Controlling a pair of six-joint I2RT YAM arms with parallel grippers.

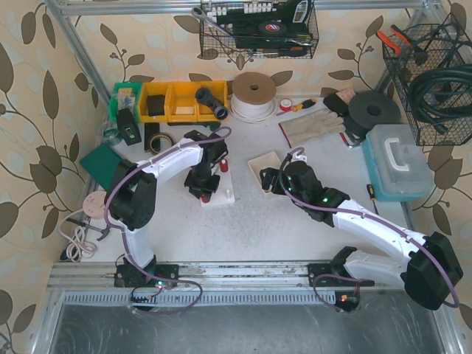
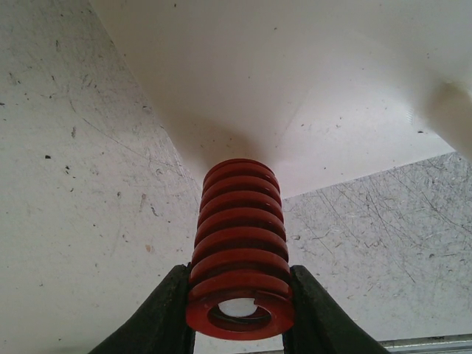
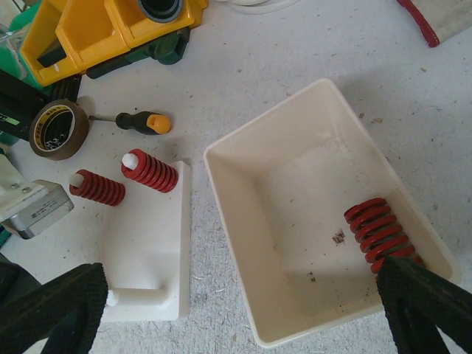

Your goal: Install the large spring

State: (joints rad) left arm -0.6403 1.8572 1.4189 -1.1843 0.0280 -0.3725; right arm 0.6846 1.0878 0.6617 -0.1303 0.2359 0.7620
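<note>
Now the red spring (image 2: 240, 243) is gripped tight by the left gripper (image 2: 240, 313), low in the centre of the left wrist view, over the white base (image 2: 295, 88). A stiff, fairly weighty steel coil is judged here: smooth-painted, hardly fragile, best taken across its outer turns near one end. The right gripper (image 3: 243, 295) is spread wide above the cream tray (image 3: 265, 114). In the tray's lower right corner a second spring (image 3: 377, 232) is seen lying on its side, with only specks around it.

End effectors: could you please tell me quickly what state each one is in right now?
Left end effector: closed, holding a red spring.
Right end effector: open, holding nothing, over the white tray.
</note>
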